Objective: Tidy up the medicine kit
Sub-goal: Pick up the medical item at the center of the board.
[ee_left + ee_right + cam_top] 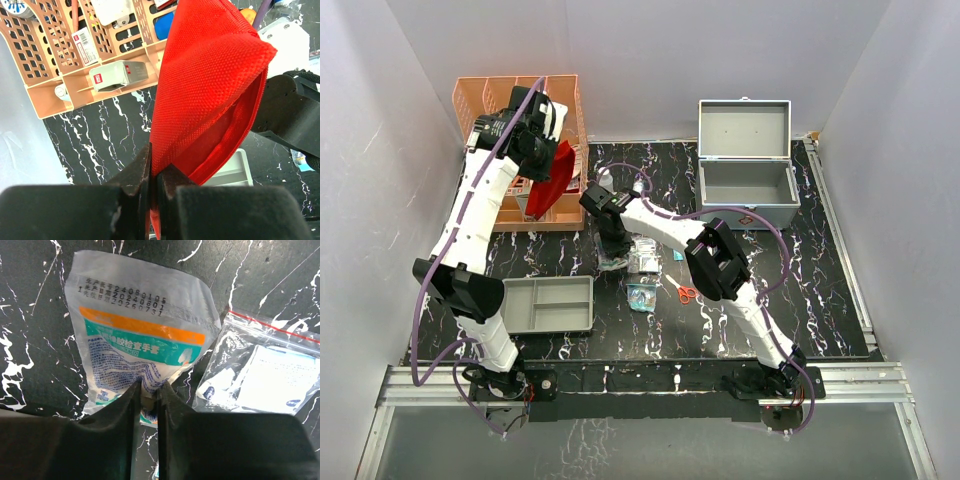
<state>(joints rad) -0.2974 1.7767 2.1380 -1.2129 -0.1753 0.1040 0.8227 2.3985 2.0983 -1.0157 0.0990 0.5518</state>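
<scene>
The left end effector [155,169] is raised above the table [820,300] at about 11 o'clock from the table's middle. Its two fingers are pressed together on one edge of a red pouch [210,90]. The pouch hangs from that pinch with its mouth gaping, over the right part of the orange basket [470,95]. The basket stands at 10 o'clock and holds small boxes and bottles in its compartments.

The right end effector [149,390] is down near the middle of the table. Its fingers are drawn in to a narrow slit and pinch the bottom end of a clear packet [140,330] with an orange and a teal band. The packet lies flat on the table. In the right wrist view, a zip bag [270,370] with white contents lies just beside the packet, at its 3 o'clock.

Scissors [682,291] with orange handles lie at 4 o'clock from the packet. A grey tray [510,305] sits at 8 o'clock on the table, and a grey box [745,212] stands at 1 o'clock with its lid up.
</scene>
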